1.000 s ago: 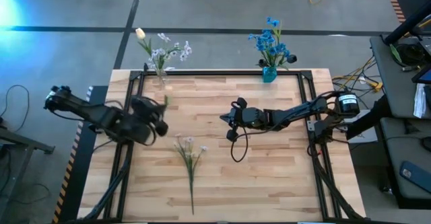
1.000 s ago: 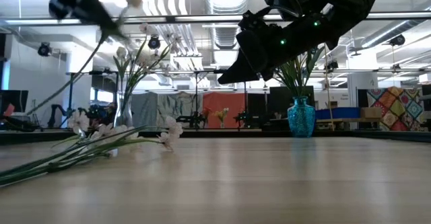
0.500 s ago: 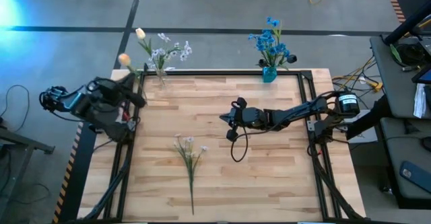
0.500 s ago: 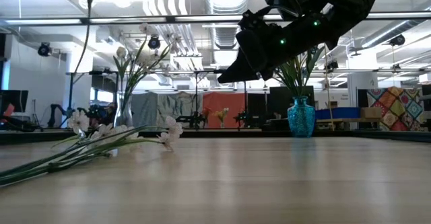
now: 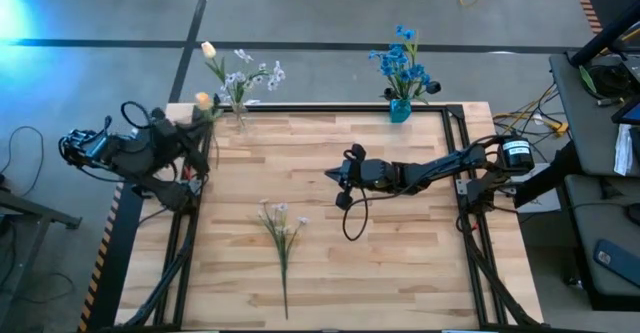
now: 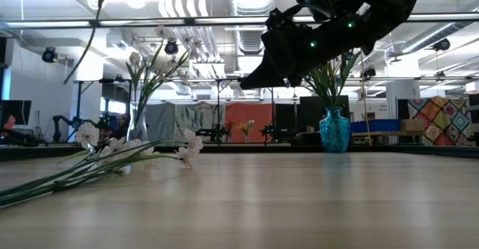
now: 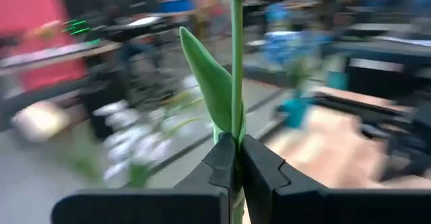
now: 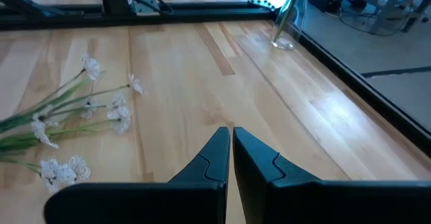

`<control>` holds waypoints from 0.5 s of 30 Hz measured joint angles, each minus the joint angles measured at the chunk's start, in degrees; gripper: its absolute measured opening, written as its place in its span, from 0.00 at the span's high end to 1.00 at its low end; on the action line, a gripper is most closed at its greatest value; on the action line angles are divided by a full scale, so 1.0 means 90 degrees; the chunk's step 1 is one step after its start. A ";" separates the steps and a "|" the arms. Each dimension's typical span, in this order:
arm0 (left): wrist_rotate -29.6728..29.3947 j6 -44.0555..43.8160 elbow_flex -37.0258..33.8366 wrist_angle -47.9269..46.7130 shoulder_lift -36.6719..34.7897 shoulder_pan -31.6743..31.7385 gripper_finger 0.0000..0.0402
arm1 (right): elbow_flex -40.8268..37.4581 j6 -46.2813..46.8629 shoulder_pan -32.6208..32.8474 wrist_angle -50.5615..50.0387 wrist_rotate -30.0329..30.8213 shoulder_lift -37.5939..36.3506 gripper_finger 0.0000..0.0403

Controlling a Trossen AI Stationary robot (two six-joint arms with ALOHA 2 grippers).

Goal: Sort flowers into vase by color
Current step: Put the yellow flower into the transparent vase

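- Since half a second ago, the peach tulip (image 5: 203, 100) has been carried nearer the clear vase (image 5: 237, 113) by the left gripper (image 7: 234, 158), clamped on its green stem.
- The right gripper (image 8: 230, 142) is held closed above mid-table.

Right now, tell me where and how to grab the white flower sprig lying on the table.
Grip the white flower sprig on its bare lower stem, coming straight down from above with the fingers across the stem. It lies flat on the table, blossoms toward the vases, thin stem trailing toward the near edge, clear of leaves.
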 joint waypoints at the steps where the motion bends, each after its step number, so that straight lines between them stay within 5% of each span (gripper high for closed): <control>1: 0.0297 0.0403 -0.0009 0.0367 0.0044 0.0011 1.00 | 0.0000 -0.0004 0.0000 0.0056 -0.0002 0.0000 0.97; 5: 0.1175 0.1518 -0.0064 0.1339 0.0168 0.0099 1.00 | 0.0002 -0.0029 0.0000 0.0115 -0.0098 0.0000 0.97; 11: 0.1958 0.1712 -0.0144 0.1516 0.0014 0.0544 1.00 | 0.0002 -0.0052 0.0000 0.0117 -0.0100 0.0000 0.97; 15: 0.3074 0.2340 -0.0594 0.2635 -0.0176 0.1061 1.00 | 0.0002 -0.0086 0.0000 0.0191 -0.0100 0.0000 0.97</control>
